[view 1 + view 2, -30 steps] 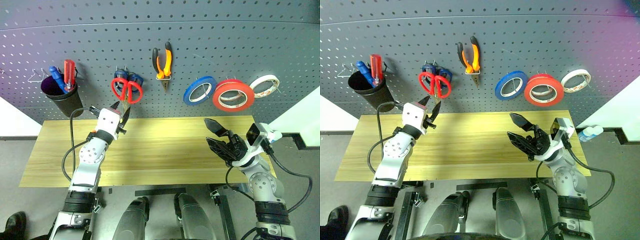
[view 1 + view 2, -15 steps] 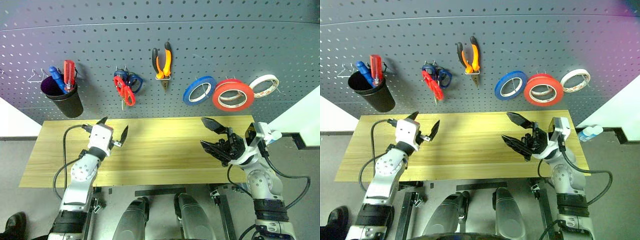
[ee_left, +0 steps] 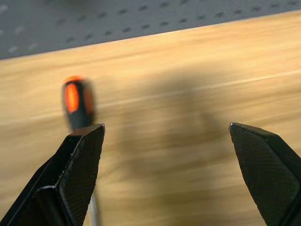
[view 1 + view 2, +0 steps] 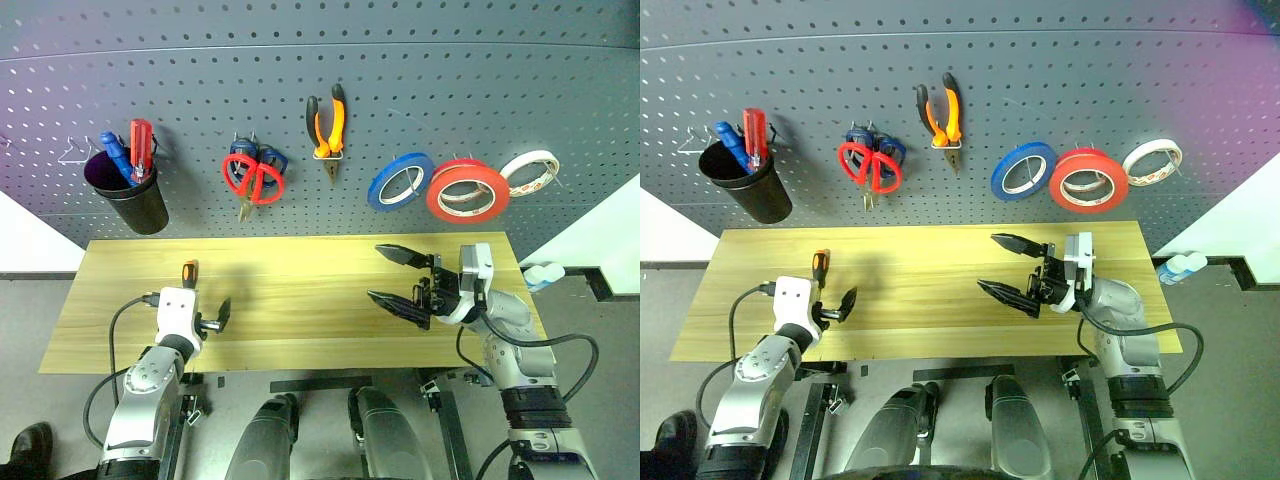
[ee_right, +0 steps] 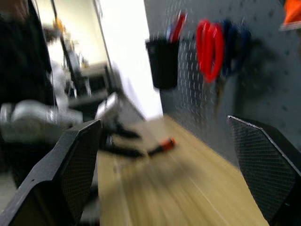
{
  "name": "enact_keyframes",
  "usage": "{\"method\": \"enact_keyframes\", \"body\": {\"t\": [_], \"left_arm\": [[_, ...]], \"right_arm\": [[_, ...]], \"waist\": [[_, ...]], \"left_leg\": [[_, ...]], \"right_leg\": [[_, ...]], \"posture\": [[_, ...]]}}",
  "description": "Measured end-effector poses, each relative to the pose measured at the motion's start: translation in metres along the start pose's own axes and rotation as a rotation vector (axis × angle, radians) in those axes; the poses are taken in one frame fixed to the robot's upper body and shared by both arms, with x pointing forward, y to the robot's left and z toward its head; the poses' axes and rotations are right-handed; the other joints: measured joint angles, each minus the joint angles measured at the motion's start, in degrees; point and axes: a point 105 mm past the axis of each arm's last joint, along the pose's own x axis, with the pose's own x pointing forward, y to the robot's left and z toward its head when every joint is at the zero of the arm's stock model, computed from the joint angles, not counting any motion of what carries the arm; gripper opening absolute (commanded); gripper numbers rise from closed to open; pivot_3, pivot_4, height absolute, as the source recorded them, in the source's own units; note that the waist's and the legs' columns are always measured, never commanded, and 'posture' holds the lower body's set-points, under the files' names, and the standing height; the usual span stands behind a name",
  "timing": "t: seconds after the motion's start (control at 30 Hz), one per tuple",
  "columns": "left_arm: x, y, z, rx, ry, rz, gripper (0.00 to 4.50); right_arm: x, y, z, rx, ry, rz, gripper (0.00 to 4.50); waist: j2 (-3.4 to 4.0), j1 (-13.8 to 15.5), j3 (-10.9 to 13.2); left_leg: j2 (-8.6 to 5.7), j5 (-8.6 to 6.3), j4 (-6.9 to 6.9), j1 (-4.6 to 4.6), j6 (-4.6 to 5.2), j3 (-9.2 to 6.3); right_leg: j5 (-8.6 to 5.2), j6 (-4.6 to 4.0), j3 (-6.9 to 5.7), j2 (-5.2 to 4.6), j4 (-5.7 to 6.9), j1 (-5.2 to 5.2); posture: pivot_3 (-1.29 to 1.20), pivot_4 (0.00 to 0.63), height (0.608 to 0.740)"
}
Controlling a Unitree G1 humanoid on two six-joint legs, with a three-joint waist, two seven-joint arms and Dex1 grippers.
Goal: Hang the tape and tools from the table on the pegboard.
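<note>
Red roll (image 4: pixel 132 196), blue roll (image 4: pixel 400 181) and whitish roll (image 4: pixel 529 172) hang together.

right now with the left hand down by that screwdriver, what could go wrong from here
1. The orange-handled screwdriver lies just beyond the open left gripper and off to one side, so closing now might miss or knock it across the table.
2. The red-handled scissors overlap the blue-handled scissors on the pegboard; a bump could drop them.
</note>
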Motion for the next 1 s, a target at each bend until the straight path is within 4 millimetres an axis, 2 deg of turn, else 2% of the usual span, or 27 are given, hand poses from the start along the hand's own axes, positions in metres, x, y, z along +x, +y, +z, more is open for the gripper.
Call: {"method": "enact_keyframes", "body": {"t": [0.17,0.33,0.73,1.0], "left_arm": [[0.012,0.023,0.003,0.009,0.039,0.071,4.42],[0.022,0.034,0.006,0.009,0.049,0.1,4.42],[0.042,0.039,0.004,0.005,0.104,0.112,4.42],[0.041,0.045,0.0,0.014,0.131,0.132,4.42]], "right_arm": [[-0.002,0.011,-0.005,-0.067,0.046,0.078,4.5],[-0.002,0.013,-0.002,-0.104,0.044,0.101,4.5],[-0.007,0.018,-0.008,-0.098,0.071,0.092,4.5],[-0.016,0.027,-0.011,-0.088,0.109,0.072,4.5]], "waist": [[-0.01,-0.14,0.0],[-0.01,-0.13,0.0],[-0.06,-0.18,0.06],[-0.2,-0.19,0.46]], "left_leg": [[0.0,0.0,0.02,0.01,0.0,0.03],[0.0,0.0,0.02,0.01,0.0,0.01],[0.0,0.0,0.0,0.01,0.0,0.01],[0.02,-0.01,-0.03,0.0,0.02,0.01]], "right_leg": [[0.0,0.0,0.01,0.0,0.01,0.01],[0.0,0.0,0.01,0.0,0.02,0.01],[0.0,0.0,0.02,0.0,0.01,0.01],[0.0,0.0,0.05,-0.01,-0.01,0.0]], "posture": [[-0.09,0.25,0.74],[-0.09,0.254,0.74],[-0.1,0.305,0.74],[-0.09,0.353,0.74]]}}
